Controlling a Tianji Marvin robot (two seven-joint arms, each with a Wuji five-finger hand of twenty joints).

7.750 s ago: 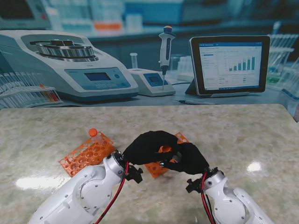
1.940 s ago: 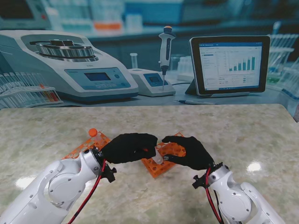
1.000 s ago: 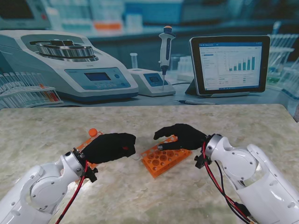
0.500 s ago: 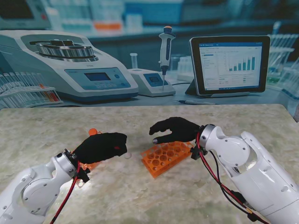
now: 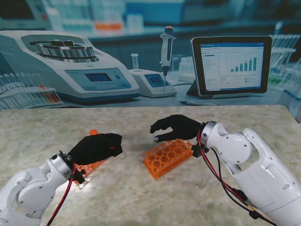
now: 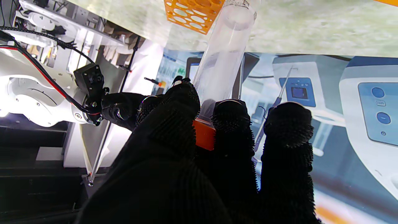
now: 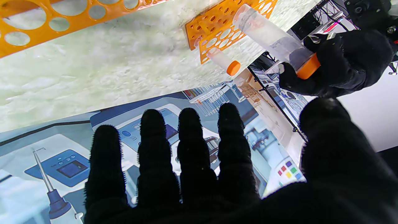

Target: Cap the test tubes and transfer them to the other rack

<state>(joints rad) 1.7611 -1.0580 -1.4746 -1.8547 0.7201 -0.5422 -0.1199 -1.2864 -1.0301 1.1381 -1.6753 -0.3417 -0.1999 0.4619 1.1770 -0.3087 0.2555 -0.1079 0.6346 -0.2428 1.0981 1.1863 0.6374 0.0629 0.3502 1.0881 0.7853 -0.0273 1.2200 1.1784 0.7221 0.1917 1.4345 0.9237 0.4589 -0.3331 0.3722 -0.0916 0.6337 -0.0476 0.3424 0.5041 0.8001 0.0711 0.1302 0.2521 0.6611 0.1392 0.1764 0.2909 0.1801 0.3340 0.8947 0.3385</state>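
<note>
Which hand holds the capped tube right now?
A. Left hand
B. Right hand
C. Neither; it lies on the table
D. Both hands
A: the left hand grips the tube at its orange cap, while the right hand hovers over the rack with fingers spread, holding nothing.

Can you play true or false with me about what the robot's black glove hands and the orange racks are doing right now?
1. The left hand holds a clear plastic test tube with an orange cap. True.
2. The right hand is squeezing a tube. False: it is open and holds nothing.
3. The orange plastic rack on the right is full of tubes. False: its holes look empty.
4. Another clear capped tube stands in the orange rack on the left. True.
5. The right hand rests flat on the marble table. False: it hovers over the right rack.
</note>
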